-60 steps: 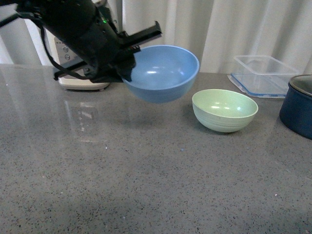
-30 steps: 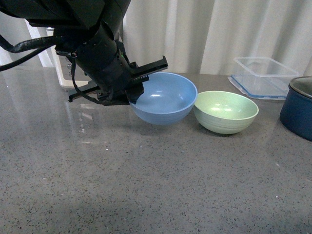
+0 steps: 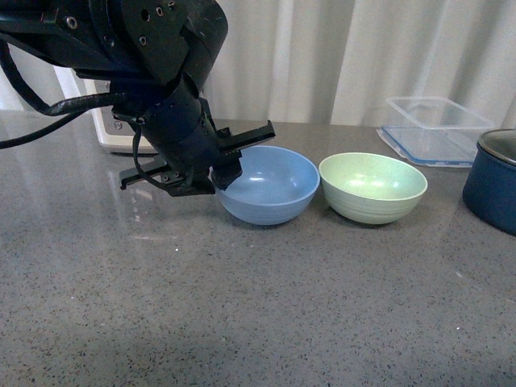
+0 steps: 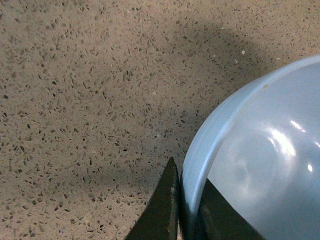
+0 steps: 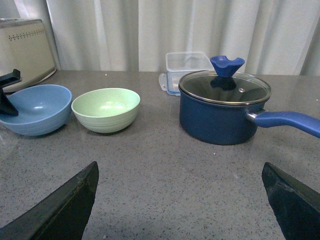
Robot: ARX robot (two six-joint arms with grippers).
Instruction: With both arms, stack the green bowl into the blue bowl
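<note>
The light blue bowl sits upright on the grey counter, close beside the pale green bowl on its right. My left gripper is shut on the blue bowl's left rim. In the left wrist view one finger lies outside the blue bowl and one inside, with the left gripper pinching the wall. The right wrist view shows the blue bowl and the green bowl side by side. My right gripper stands open and empty over bare counter, well short of both bowls.
A dark navy lidded pot with a long blue handle stands right of the green bowl. A clear plastic container sits at the back right, and a white toaster at the back left. White curtains close off the rear.
My left arm has lowered the blue bowl from the air down onto the counter, right next to the green bowl. The green bowl has stayed put.
</note>
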